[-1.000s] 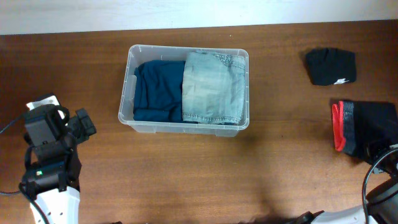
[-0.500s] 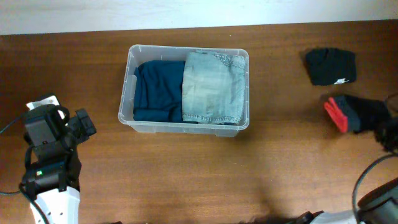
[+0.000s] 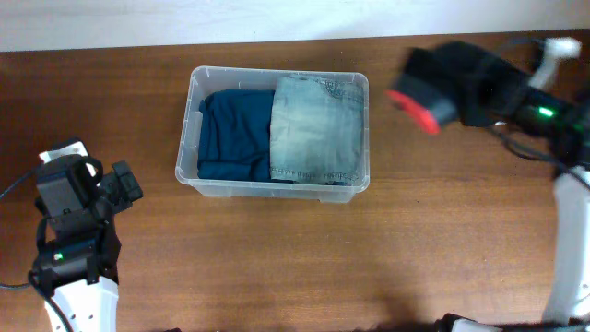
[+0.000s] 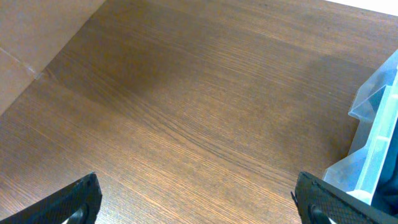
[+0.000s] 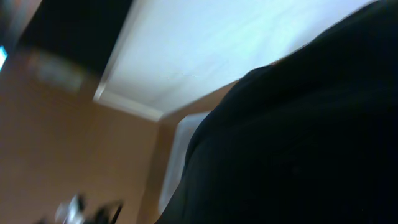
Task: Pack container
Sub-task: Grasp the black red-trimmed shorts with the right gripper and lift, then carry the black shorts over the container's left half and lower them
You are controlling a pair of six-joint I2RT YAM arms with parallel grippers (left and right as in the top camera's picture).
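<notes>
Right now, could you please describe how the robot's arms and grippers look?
The left arm and right arm each have a white lower link, a black upper section and a small green light. Black cables trail from both. The left fingers are black; the right ones are hidden from view.

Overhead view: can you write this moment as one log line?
right gripper: shut on black-red garment, beside container | left gripper: open, empty

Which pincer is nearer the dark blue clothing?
Left. The left pincer sits outside the container end holding that clothing; the right pincer, gripping a black-and-red garment, is beyond the opposite end.
</notes>
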